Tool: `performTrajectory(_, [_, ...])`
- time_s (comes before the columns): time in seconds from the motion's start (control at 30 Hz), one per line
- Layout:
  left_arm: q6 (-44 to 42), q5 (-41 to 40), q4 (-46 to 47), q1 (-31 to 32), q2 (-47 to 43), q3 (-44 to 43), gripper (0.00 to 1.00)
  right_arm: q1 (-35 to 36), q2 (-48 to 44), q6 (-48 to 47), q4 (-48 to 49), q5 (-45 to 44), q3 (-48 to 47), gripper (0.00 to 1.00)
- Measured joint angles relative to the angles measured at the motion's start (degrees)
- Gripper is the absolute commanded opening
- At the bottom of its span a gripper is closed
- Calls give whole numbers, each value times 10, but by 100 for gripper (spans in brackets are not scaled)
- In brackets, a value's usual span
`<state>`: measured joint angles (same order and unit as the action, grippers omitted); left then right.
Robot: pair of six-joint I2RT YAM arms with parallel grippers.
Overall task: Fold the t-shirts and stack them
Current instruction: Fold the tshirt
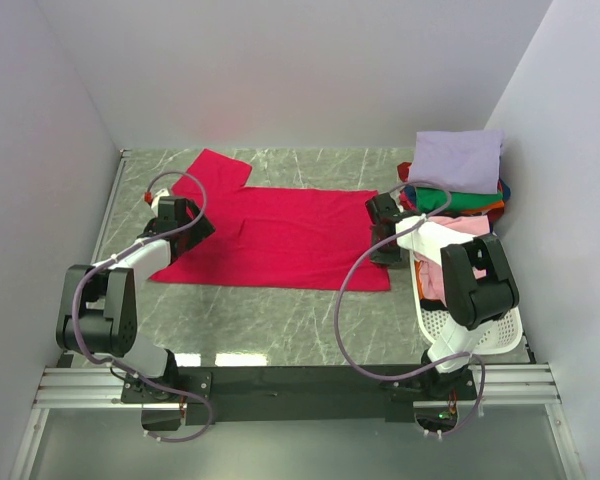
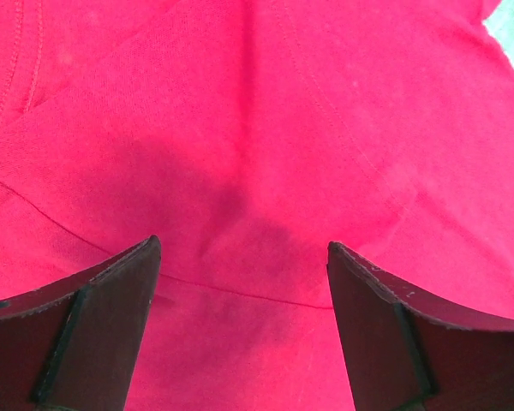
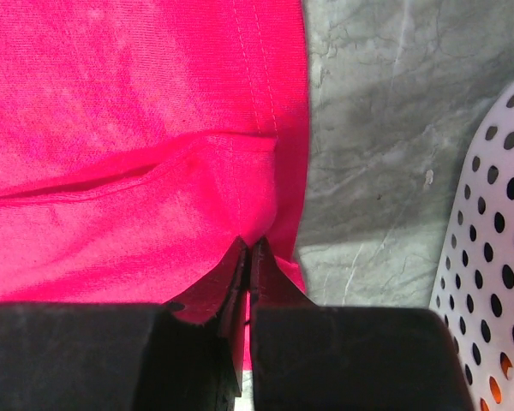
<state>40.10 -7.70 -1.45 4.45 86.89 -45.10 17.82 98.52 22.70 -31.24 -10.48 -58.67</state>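
Pinches the crimson t-shirt [image 1: 280, 232] at its centre-right edge with the right gripper [image 3: 248, 250], fingertips pressed together; holds the left gripper [image 2: 244, 250] spread wide over the shirt's left part.

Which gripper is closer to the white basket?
Right. The right gripper pinches the red shirt at its edge just beside the basket; the left gripper hangs open over the opposite end, far from it.

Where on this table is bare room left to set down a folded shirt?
Bare table runs between the red t-shirt and the arms' base rail, and a narrower strip lies behind it along the back wall. The right side is crowded: basket and stacked shirts.
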Motion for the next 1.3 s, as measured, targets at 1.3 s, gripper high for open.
performTrajectory(1.3, [1, 63, 56, -58, 53, 10, 85, -6, -50, 4, -18, -6, 37, 20])
